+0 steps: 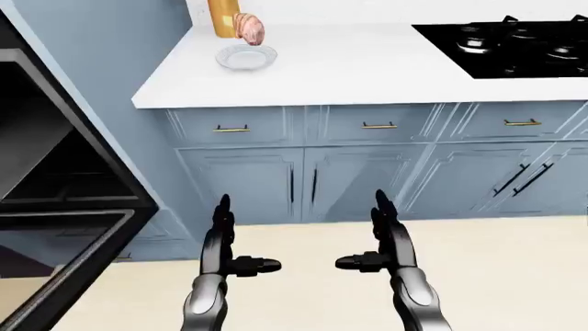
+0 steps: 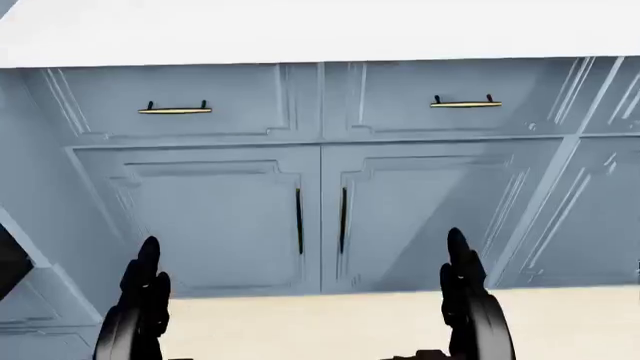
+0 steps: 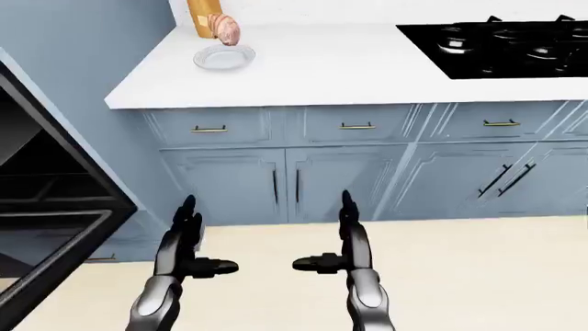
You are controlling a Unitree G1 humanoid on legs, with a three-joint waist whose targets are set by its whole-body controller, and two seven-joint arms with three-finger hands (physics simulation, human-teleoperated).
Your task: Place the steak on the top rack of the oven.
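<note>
The steak [image 1: 248, 27], a pink lump, stands on edge at the rim of a small clear plate [image 1: 246, 57], at the top left of the white counter [image 1: 349, 65] in the left-eye view. The oven [image 1: 46, 172] gapes dark at the left edge, its door [image 1: 69, 265] hanging open below; the racks inside are hard to make out. My left hand [image 1: 240, 238] and right hand [image 1: 367, 234] hover low over the floor, both open and empty, thumbs pointing toward each other. Both hands are far below the steak.
A yellow-brown object [image 1: 223, 17] stands just behind the steak. A black cooktop [image 1: 515, 45] is set into the counter at the top right. Blue cabinet doors and drawers [image 2: 320, 217] with brass and black handles run under the counter. Beige floor [image 1: 515, 276] lies below.
</note>
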